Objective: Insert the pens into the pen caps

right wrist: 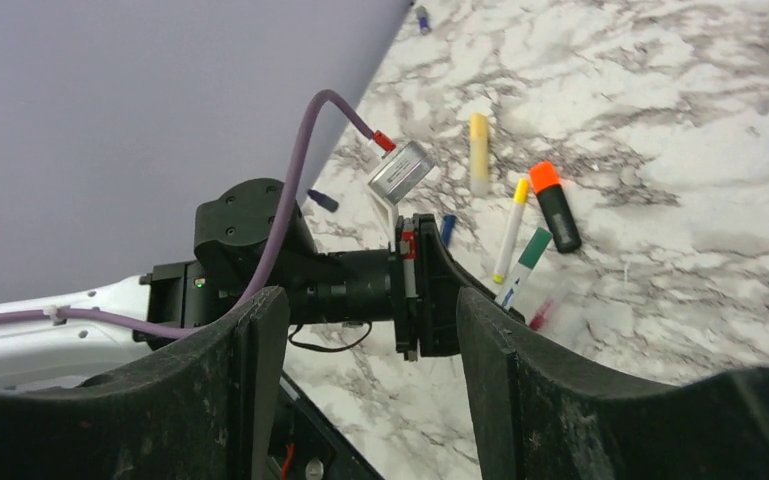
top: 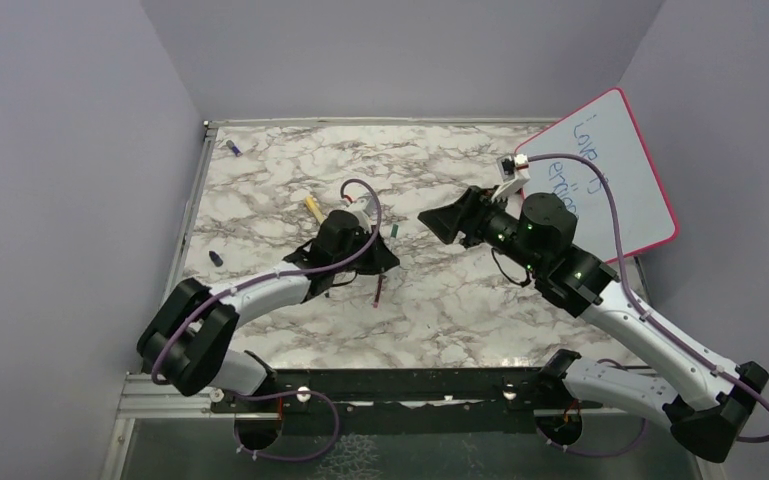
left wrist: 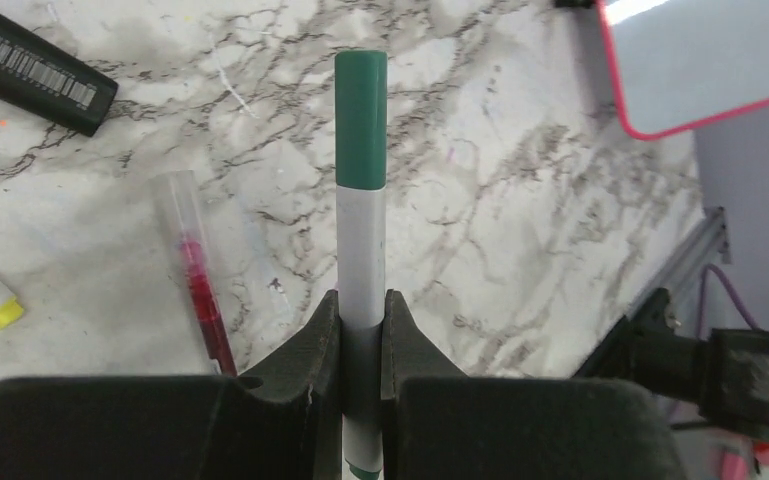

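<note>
Marble-patterned white and grey table [top: 260,180], seen from above, with two black-and-white robot arms reaching in from its near edge.

Nearest the arms, a dark red pen [top: 378,292] lies flat on the table, a little left of centre. A dark blue cap [top: 216,258] lies by itself close to the left edge.

Just beyond the red pen is the left gripper [left wrist: 362,310]. Its two black fingers are pressed onto the white barrel of a green-ended pen [left wrist: 361,200]. The pen sticks straight out past the fingertips, green end farthest from the gripper. Whether the pen touches the table cannot be told.

Just past that gripper, several things lie close together on the table:
- a yellow pen [right wrist: 478,150]
- a white pen with a yellow end [right wrist: 510,230]
- a black highlighter [right wrist: 557,205] with an orange end
- a second blue cap [right wrist: 447,228]

Right of centre, the right gripper [right wrist: 368,300] is raised above the table and points towards the left gripper. Its fingers are spread wide, with nothing between them.

Farthest away, a third blue cap [top: 232,148] lies near the far left corner. A pink-framed whiteboard [top: 610,170] with blue handwriting sits tilted at the far right corner.
</note>
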`<action>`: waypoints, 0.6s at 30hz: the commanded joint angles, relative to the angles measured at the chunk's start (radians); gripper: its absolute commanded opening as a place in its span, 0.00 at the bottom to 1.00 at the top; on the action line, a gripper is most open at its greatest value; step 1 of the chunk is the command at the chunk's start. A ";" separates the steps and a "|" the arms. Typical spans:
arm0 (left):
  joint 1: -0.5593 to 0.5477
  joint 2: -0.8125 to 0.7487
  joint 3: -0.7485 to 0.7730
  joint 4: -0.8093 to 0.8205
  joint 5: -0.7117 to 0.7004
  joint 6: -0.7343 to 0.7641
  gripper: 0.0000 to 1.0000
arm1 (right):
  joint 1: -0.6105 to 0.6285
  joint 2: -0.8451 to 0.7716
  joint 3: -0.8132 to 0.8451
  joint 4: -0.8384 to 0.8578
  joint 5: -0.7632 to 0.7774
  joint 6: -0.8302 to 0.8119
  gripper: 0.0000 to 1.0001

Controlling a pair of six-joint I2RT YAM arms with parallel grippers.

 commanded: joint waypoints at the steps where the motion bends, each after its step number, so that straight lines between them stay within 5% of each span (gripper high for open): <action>1: -0.057 0.126 0.105 -0.085 -0.227 0.010 0.12 | 0.006 -0.013 -0.013 -0.100 0.088 0.006 0.66; 8: -0.135 0.336 0.244 -0.176 -0.342 0.001 0.14 | 0.005 -0.032 -0.040 -0.119 0.121 0.009 0.66; 18: -0.176 0.423 0.304 -0.224 -0.447 -0.027 0.28 | 0.005 -0.048 -0.028 -0.180 0.161 -0.015 0.67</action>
